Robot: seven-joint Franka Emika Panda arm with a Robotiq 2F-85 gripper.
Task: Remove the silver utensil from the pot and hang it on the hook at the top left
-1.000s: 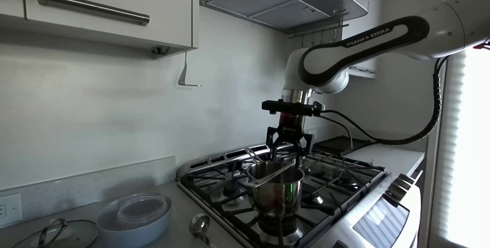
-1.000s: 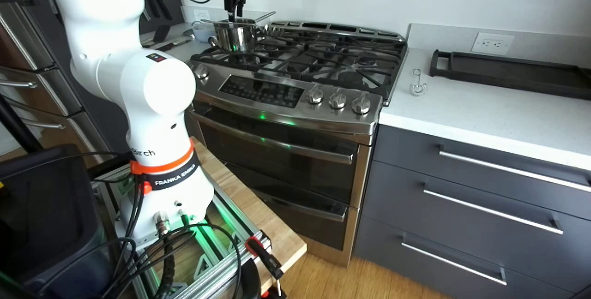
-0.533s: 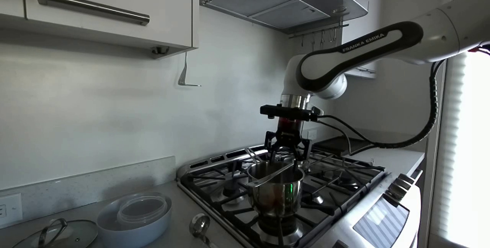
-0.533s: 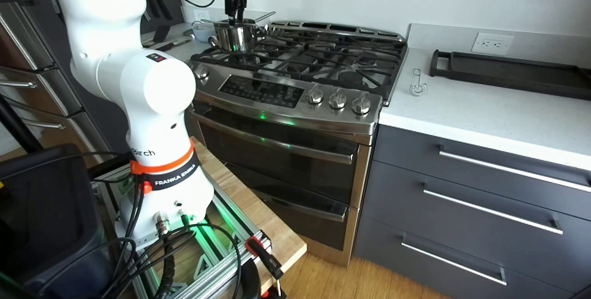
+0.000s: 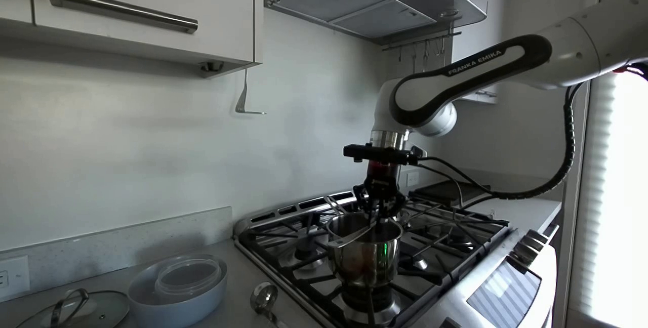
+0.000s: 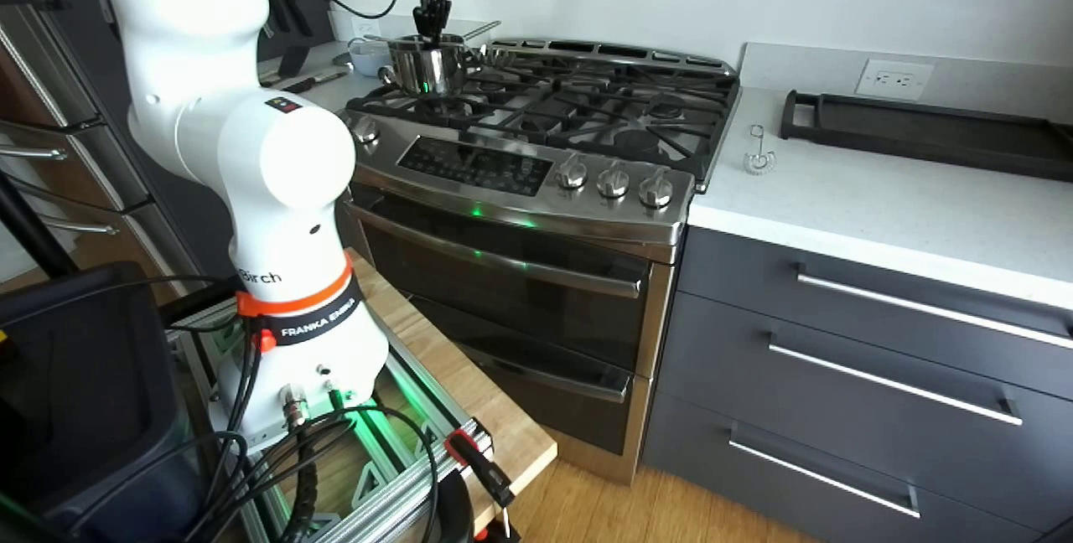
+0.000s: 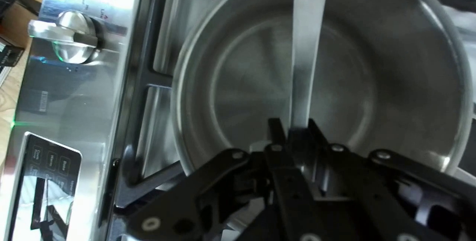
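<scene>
In the wrist view, looking down into a shiny cylindrical stainless-steel pot [image 7: 195,84]. Across its mouth, a long, flat, metallic silver utensil [image 7: 308,40], cut off by the top edge and lost lower down in the shadow of a black two-fingered gripper [image 7: 296,131]. Pinched there between the fingertips [image 7: 276,129], one to each side of the handle.

In an exterior view, on a steel gas stove [image 5: 471,277], just past the right edge of a pale grey counter [image 5: 243,267]: the pot, with the fingertips hard to make out against its dark inside. Poking over the rim toward the counter, the utensil's outer end. Changed since half a second ago: from a wide spread to fingers drawn together, with the whole gripper slightly lower. Near the counter's back edge, nested pale blue-white round bowls [image 5: 177,310]; by its right edge, a round silver ladle [image 5: 264,297], handle cut off.

In an exterior view, with the gripper too dark and small for telling finger from finger. Near the left edge of a white counter [image 6: 880,204], a small silver wire whisk [image 6: 759,162]; along the back edge, a long black griddle [image 6: 930,137].
</scene>
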